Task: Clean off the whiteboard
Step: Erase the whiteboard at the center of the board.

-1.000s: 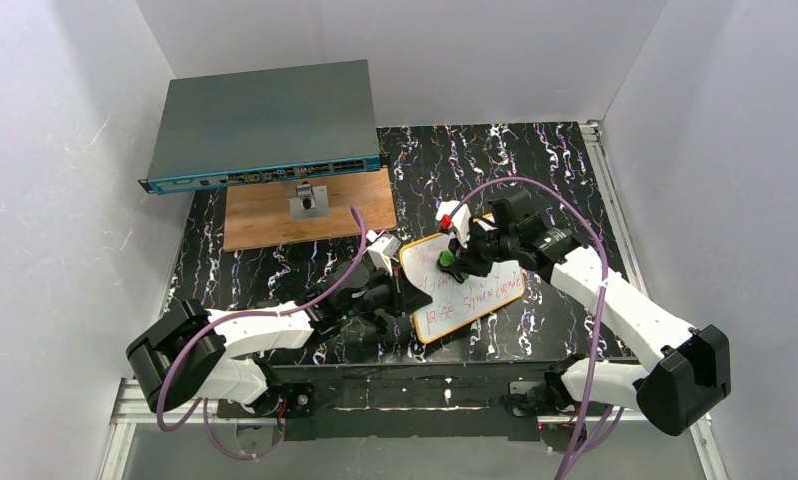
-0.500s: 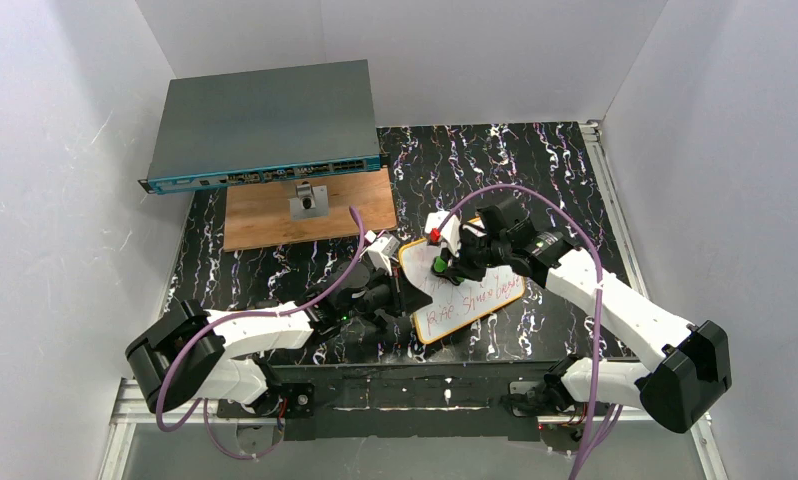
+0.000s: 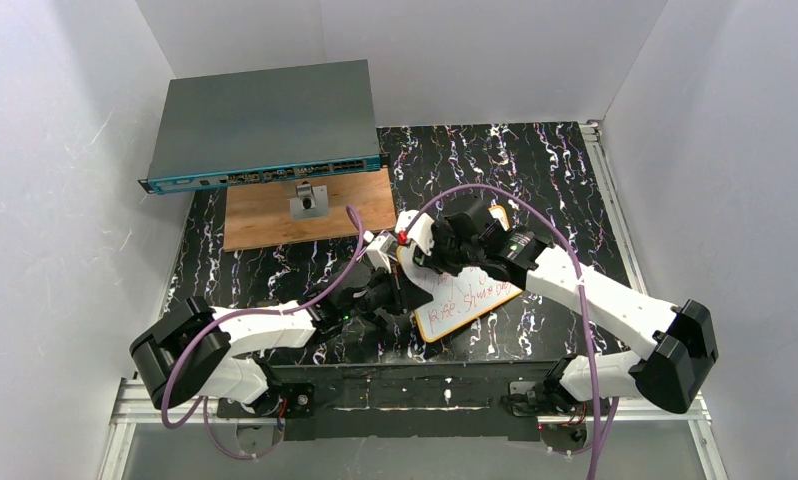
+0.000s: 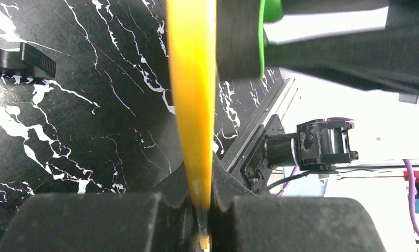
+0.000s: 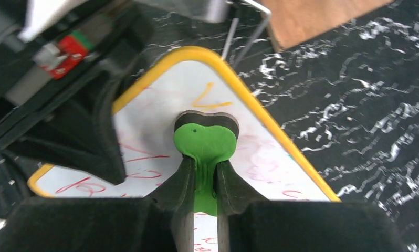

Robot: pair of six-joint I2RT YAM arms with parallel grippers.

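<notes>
Both claws busy on the whiteboard

The left claw was clamped shut on the whiteboard's orange rim at its 9 o'clock edge. The right claw was pinching the green eraser, which was sitting on the whiteboard's 11 o'clock corner. The whiteboard was mid-table, about 5 o'clock of the wooden board, with red scribbles across its lower half.
</notes>
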